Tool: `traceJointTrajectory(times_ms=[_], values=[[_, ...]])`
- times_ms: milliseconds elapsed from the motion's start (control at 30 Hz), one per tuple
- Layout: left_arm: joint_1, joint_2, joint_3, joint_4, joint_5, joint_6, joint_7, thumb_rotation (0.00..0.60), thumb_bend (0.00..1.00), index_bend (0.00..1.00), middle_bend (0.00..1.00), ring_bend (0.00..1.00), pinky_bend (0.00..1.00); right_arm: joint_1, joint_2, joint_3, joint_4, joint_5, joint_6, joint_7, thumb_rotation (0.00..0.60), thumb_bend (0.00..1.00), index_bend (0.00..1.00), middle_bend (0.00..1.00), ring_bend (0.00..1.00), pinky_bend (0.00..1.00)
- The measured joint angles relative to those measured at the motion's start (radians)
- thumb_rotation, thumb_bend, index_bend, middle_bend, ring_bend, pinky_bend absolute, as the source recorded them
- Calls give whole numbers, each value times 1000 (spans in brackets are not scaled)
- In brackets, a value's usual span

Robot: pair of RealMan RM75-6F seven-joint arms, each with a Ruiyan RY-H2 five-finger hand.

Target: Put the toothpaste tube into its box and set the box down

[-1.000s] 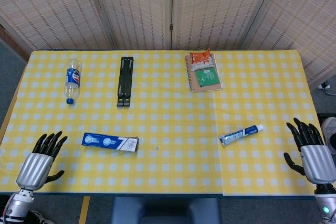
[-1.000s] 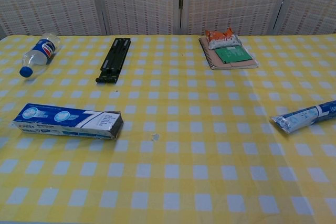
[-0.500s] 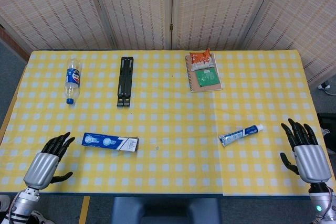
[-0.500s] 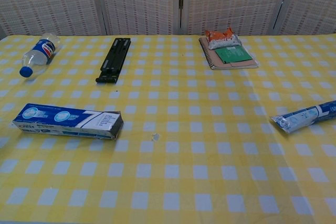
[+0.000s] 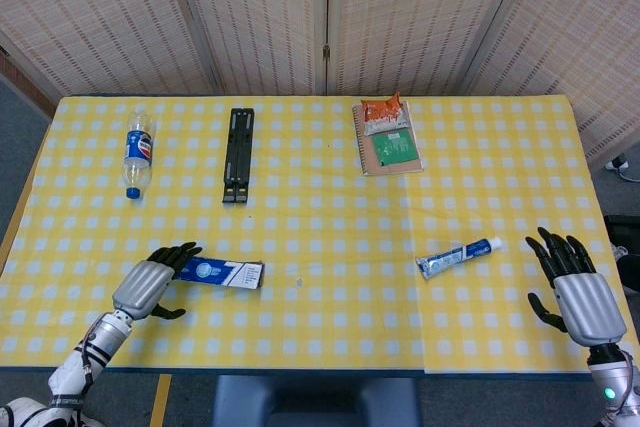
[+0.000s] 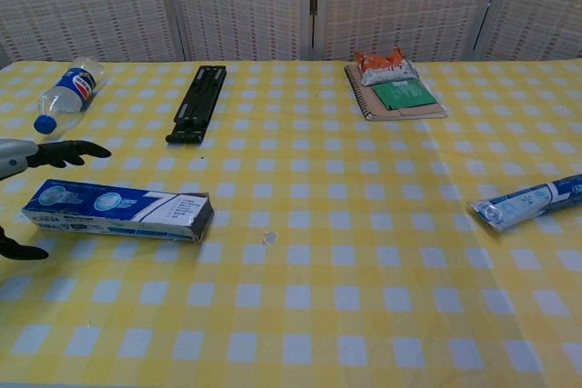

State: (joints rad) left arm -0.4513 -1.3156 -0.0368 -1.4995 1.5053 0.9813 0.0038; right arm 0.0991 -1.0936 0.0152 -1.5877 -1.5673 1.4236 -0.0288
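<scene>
The job has hardly begun. The blue and white toothpaste tube with a white cap [image 5: 458, 257] lies flat on the yellow and white checked tablecloth [image 5: 330, 317], over on the right side. The long blue and white cardboard toothpaste box [image 5: 222, 272] lies flat on the left side, well apart from the tube. Its dark end, facing the middle of the table, looks open, but the view is too small to be sure. So nothing is done: the tube is not in the box, and the box has not been picked up or set down.

The left hand [image 5: 150, 285] is at the left end of the box. Its black fingers [image 5: 178, 252] reach over the far side of that end, and the thumb sits on the near side. In the chest view the fingers float above the box with space around it, so this hand is spread and holds nothing. It looks ready to grab the box.

The right hand [image 5: 575, 292] is near the table's right edge, just beside the tube but not touching it. Its fingers point up and away, spread apart, and it holds nothing too.

Both hands need to close on their things first.
</scene>
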Motion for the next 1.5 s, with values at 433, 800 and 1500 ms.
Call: traceJointTrajectory(times_ms=[433, 800, 1500], values=[[-78, -92, -6, 109, -16, -55, -7, 600, 192, 98, 115, 154, 176, -5, 8, -17, -6, -9, 0, 5, 600, 394, 0, 0, 0, 0], [-114, -85, 0, 130, -68, -116, 13, 600, 195, 161, 180, 245, 199, -18, 19, -30, 1, -18, 12, 17, 600, 395, 0, 0, 0, 0], [-135, -130, -28, 174, -164, -111, 44, 600, 194, 395, 344, 387, 314, -29, 44, -32, -5, -15, 23, 62, 600, 395, 0, 0, 0, 0]])
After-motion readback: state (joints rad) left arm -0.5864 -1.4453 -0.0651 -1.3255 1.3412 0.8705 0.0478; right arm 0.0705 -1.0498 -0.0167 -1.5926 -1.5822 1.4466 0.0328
